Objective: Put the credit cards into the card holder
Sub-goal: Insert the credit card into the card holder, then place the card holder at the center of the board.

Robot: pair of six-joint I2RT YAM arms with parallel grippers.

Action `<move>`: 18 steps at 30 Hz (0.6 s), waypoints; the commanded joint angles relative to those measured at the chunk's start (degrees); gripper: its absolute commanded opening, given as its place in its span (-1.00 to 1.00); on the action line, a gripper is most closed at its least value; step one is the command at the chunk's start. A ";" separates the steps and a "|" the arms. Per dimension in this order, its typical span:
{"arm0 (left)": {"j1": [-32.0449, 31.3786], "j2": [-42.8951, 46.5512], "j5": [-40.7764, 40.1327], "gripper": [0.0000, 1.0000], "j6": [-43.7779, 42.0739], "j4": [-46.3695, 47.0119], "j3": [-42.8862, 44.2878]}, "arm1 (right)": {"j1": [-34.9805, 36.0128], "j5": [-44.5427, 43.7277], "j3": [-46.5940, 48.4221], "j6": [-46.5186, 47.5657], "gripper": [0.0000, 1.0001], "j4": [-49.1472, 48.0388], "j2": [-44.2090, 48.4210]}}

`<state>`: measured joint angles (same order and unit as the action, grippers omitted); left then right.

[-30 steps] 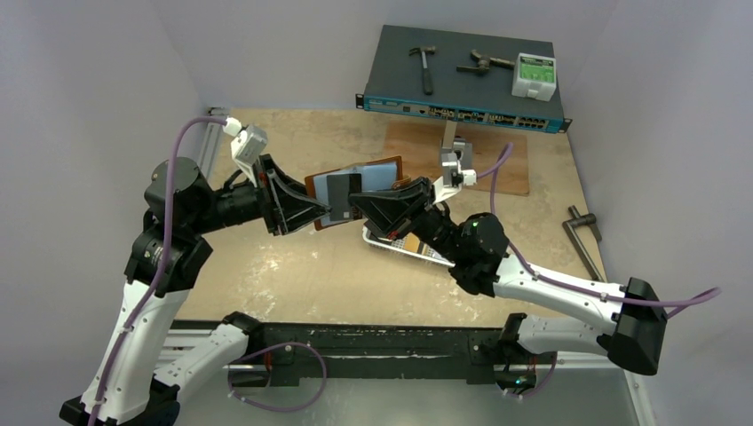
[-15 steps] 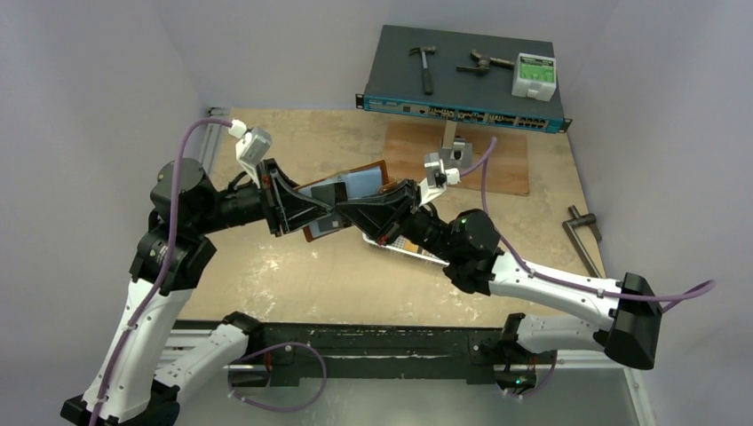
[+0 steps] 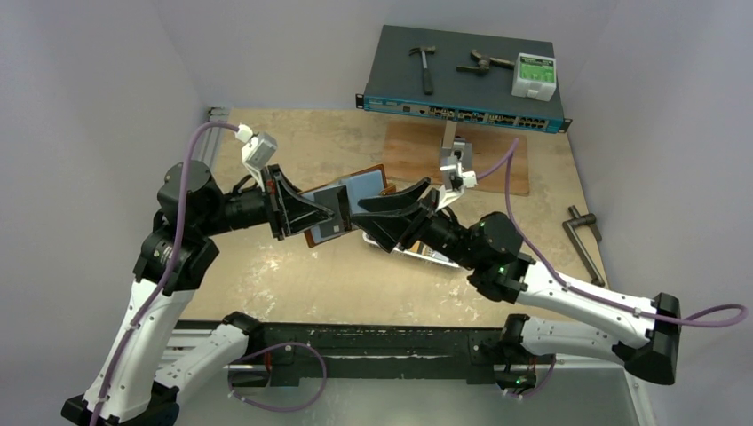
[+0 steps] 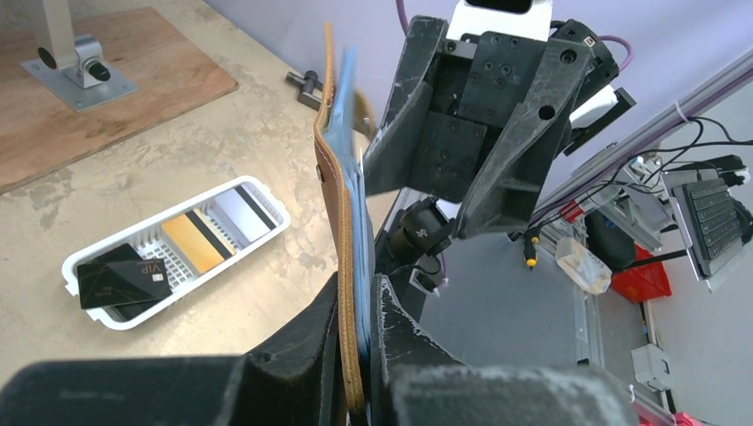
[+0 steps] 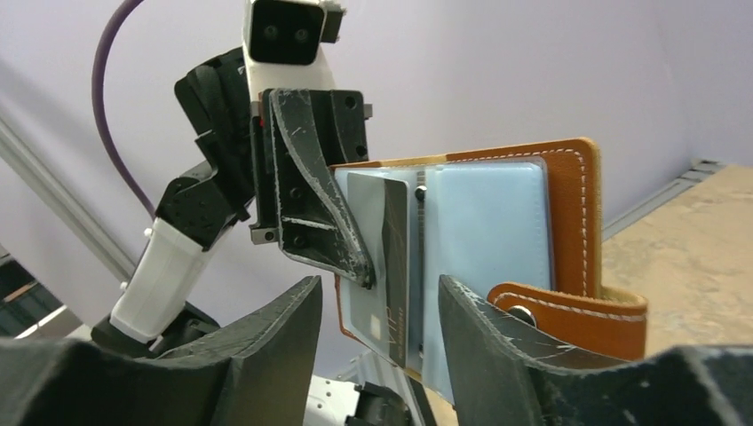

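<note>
Opening since a second ago, the right gripper [image 3: 368,222] has let go of the card [image 5: 391,257], seen overhead. Left wrist: the left gripper [image 4: 355,306] clamps the holder [image 4: 336,195] upright; spare cards [image 4: 120,280] lie in a tray [image 4: 266,209] beyond. Right wrist: the card sits pocketed just past the spread fingers.

Left hand [image 4: 357,302] clamped; right hand [image 5: 380,306] fingers apart.

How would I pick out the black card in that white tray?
On the tan table lies a white slotted tray. At its left end in the left wrist view a black card rests askew on top; unlike the orange-yellow card next to it, it bears pale VIP lettering.
</note>
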<state>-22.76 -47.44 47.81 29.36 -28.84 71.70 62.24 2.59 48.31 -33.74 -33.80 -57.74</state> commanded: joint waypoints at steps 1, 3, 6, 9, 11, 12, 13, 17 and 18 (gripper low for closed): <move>-0.32 1.65 3.16 -1.00 0.40 1.73 0.54 | -0.53 -7.46 2.29 4.31 0.08 10.00 4.68; -0.28 1.69 3.25 -1.00 0.54 1.63 0.54 | -0.49 -9.87 2.88 5.54 0.22 13.72 6.86; -0.27 1.86 3.59 -1.00 0.89 1.46 -0.20 | -0.47 -15.75 5.41 9.37 0.46 20.79 8.88; -0.29 1.96 4.14 -1.00 1.34 1.67 -1.60 | -0.50 -18.07 6.53 11.46 0.61 24.44 9.77; -0.30 1.84 4.53 -1.00 1.67 2.00 -2.34 | -0.49 -17.34 6.22 12.14 0.66 23.97 9.92; -0.28 1.73 4.57 -1.00 1.76 2.05 -2.52 | -0.45 -16.39 6.18 12.39 0.70 23.77 9.65; -0.28 1.67 4.65 -1.00 1.76 2.11 -2.67 | -0.50 -15.55 6.18 12.49 0.74 23.41 9.33; -0.30 1.13 4.83 -1.00 1.86 2.13 -2.84 | -0.46 -11.14 5.14 12.49 0.78 20.34 8.69; -0.31 1.06 4.83 -1.00 1.78 2.05 -3.03 | -0.51 -9.09 4.31 12.46 0.76 18.76 8.84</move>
<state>-22.94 -46.17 51.22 29.71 -28.77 68.79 61.84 -11.03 52.80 -23.11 -11.97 -48.86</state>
